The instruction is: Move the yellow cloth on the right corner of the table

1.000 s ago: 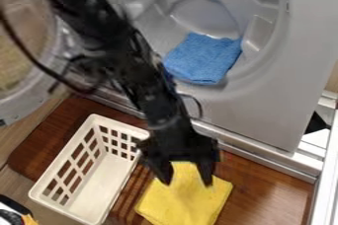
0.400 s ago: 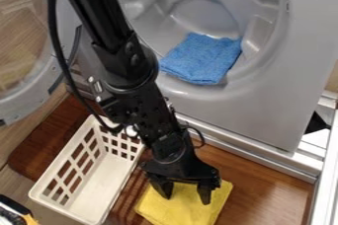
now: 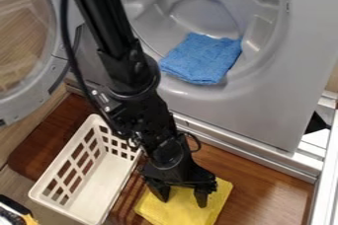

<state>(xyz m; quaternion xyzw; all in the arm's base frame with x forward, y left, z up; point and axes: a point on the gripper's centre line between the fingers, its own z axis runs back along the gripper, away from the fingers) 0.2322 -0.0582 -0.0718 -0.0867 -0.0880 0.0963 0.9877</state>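
Camera view: yellow cloth [image 3: 212,198] flat on the wooden table [image 3: 267,182], lower centre of frame; white basket [image 3: 98,182] beside it on the left, blue cloth [image 3: 203,58] in the grey drum [image 3: 191,17] at upper centre; black arm [image 3: 135,86] slanting from the top edge to lower centre, gripper [image 3: 182,202] over the yellow cloth.

Progress: positioning over the cloth looks done; grasp not yet made, and cloth not at the table's right corner, taken here to be toward the lower right of the frame; left to do, by my reading: close on the fabric, carry or drag it rightward, let go. Estimate: early stage, the whole transfer outstanding.

Gripper: two fingers pointing down, spread well apart, yellow fabric visible between them; nothing held; both tips overlap the cloth in this view, though whether they press on it or hang just above cannot be told. Remark: cloth lies flat, so a closing grip would probably need to go low enough to gather a fold; too high, and the fingers may slide over the top.
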